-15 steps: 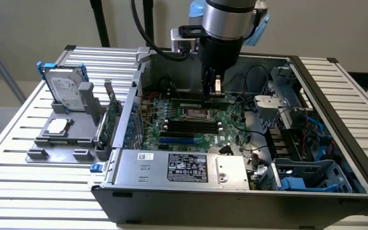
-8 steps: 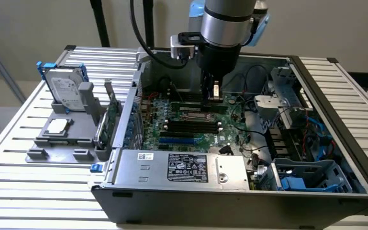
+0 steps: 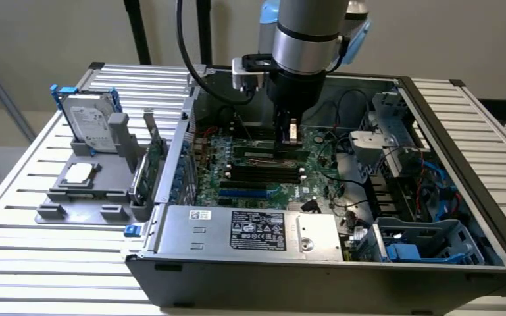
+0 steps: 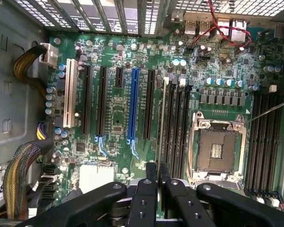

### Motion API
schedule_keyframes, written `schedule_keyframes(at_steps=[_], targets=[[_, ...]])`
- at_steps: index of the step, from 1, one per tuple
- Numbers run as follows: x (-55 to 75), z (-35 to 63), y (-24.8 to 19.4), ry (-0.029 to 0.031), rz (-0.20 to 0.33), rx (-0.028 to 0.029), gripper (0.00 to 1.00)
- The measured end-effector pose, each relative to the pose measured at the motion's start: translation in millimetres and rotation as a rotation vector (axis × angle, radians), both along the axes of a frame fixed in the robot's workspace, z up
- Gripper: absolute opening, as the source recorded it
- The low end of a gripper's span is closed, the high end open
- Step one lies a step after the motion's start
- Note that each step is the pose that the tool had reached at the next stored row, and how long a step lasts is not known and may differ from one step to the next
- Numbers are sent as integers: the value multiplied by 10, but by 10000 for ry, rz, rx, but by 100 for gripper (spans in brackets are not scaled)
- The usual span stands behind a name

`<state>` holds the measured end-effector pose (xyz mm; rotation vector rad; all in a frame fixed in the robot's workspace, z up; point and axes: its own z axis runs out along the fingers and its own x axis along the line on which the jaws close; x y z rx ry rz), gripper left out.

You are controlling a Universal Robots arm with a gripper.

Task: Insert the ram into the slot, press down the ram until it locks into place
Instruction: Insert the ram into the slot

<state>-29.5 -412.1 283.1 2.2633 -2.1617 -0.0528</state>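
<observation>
Ram [image 4: 162,118] seemingly clamped in gripper [image 4: 158,170].

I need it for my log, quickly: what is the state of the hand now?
Hand: closed, holding the ram.

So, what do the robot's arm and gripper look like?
The arm is a silver-grey metal cylinder with light blue caps. A black cable hangs beside it. The gripper is black, with jointed bars and small round screws. A small silvery box sits at the wrist.
</observation>
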Motion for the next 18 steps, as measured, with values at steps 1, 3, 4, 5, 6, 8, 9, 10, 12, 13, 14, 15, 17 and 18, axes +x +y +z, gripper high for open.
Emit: schedule_keyframes(at_steps=[1, 3, 4, 5, 6, 8, 9, 10, 12, 13, 14, 15, 17, 18], targets=[[-1, -18, 1, 0, 0, 0, 14], [-2, -55, 3, 0, 0, 1, 14], [-3, -73, 4, 0, -1, 0, 14], [-3, -90, 6, -1, -1, 0, 14], [-3, -109, 8, -1, -1, 1, 14], [-4, -146, 12, -5, -1, 4, 14], [-4, -164, 15, -9, -1, 6, 14], [-4, -181, 18, -14, -1, 9, 14], [-4, -216, 24, -27, -1, 15, 14], [-4, -233, 28, -33, -1, 19, 14], [-4, -250, 32, -39, -1, 24, 14], [-4, -268, 36, -46, -2, 30, 14], [-6, -304, 43, -56, -1, 39, 14], [-8, -322, 45, -59, -1, 43, 14]])
